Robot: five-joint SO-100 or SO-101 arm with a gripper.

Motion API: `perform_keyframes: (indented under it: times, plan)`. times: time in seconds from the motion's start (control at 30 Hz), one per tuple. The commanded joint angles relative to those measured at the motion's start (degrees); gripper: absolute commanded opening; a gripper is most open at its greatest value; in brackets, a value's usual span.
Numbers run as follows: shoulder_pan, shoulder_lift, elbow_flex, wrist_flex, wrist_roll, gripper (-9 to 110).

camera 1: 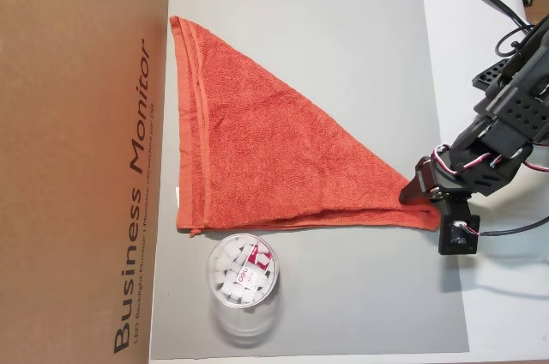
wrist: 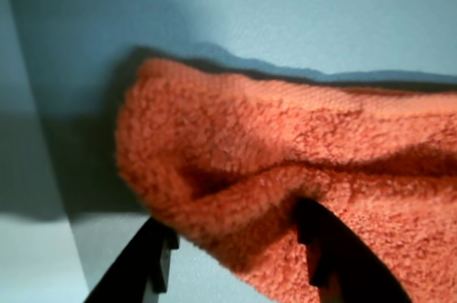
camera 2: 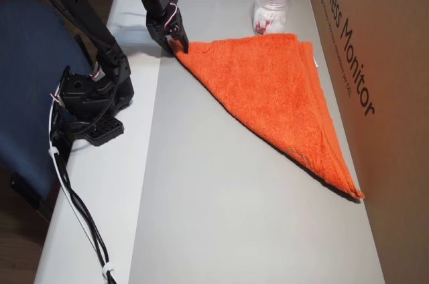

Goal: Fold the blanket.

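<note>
The blanket (camera 1: pixel 257 154) lay on the grey mat (camera 1: pixel 343 21) folded into a triangle. In an overhead view its hemmed edges ran along the mat's left side beside the cardboard box (camera 1: pixel 77 158), and its long fold slanted down to a point near the mat's right edge. A small white tag (camera 1: pixel 177 195) showed at the hem.

The gripper (camera 1: pixel 412 195) was at that pointed corner. In the wrist view the two black fingers (wrist: pixel 153 256) stood on either side of a bunched wad of terry cloth (wrist: pixel 285 196), closing on it, with the corner raised a little above the mat and casting a shadow.

In an overhead view the arm (camera 2: pixel 107 43) reached from its base at the table's left edge to the corner (camera 2: pixel 184 51).

A clear jar (camera 1: pixel 243 282) holding white pieces stood just beside the blanket's bottom edge, near the box.
</note>
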Motion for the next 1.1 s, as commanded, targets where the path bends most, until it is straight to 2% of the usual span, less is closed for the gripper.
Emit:
perform_keyframes:
  times: [0.0,0.1,0.27,0.5,0.73,0.93,1.07]
  plan:
    - [0.35,-2.55,-3.25,0.26,-0.53,16]
    - [-0.18,-5.01,-5.8,0.79,0.26,16]
    - [-0.44,-6.5,-7.12,0.26,0.26,6]
    - [0.09,-6.33,-7.12,0.26,0.26,0]
    - [-0.44,-5.54,-6.94,0.97,0.62,0]
    - [-4.31,-2.55,-5.89,1.32,11.25,0]
    - [-6.15,0.79,-3.34,1.32,13.8,0]
